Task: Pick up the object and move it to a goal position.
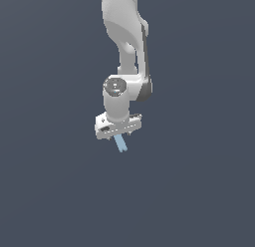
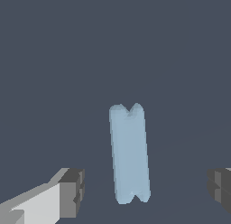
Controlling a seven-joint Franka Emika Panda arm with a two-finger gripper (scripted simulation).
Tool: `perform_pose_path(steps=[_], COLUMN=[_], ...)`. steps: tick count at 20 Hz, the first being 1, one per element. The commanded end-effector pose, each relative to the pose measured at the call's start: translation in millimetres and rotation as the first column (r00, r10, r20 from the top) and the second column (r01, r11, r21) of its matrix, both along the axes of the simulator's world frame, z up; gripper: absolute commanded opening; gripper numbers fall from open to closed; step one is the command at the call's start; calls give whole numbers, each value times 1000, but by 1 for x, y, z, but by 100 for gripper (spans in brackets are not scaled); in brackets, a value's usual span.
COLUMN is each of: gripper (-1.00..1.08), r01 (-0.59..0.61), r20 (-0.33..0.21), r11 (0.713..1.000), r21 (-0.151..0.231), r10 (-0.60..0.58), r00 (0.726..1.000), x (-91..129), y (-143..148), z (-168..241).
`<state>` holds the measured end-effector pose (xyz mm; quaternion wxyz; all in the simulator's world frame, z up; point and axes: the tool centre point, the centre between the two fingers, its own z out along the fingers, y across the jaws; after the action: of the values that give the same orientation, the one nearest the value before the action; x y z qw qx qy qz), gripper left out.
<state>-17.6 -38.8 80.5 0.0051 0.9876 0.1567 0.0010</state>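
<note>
Between spread fingertips (image 2: pixel 72 191) — the object (image 2: pixel 130 153)

Pale blue bar (image 2: pixel 129 154), white gripper (image 2: pixel 145 191) w/ dark grey pads (image 2: pixel 72 192).

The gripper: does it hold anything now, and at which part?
Nothing is held. The gripper is open, its fingers apart on either side of the blue bar, not touching it.
</note>
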Motion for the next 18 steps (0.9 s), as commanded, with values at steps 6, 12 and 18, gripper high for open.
perform_pose_path(steps=[6, 12, 18], gripper=[100, 100, 100], r01=[-69, -71, -73], r20=[-3, -4, -4], r11=[998, 997, 997], r21=[9, 9, 9], r10=[70, 71, 73], r00=[998, 997, 997], x=[-7, -7, -8], y=[0, 0, 0], z=[-20, -22, -42])
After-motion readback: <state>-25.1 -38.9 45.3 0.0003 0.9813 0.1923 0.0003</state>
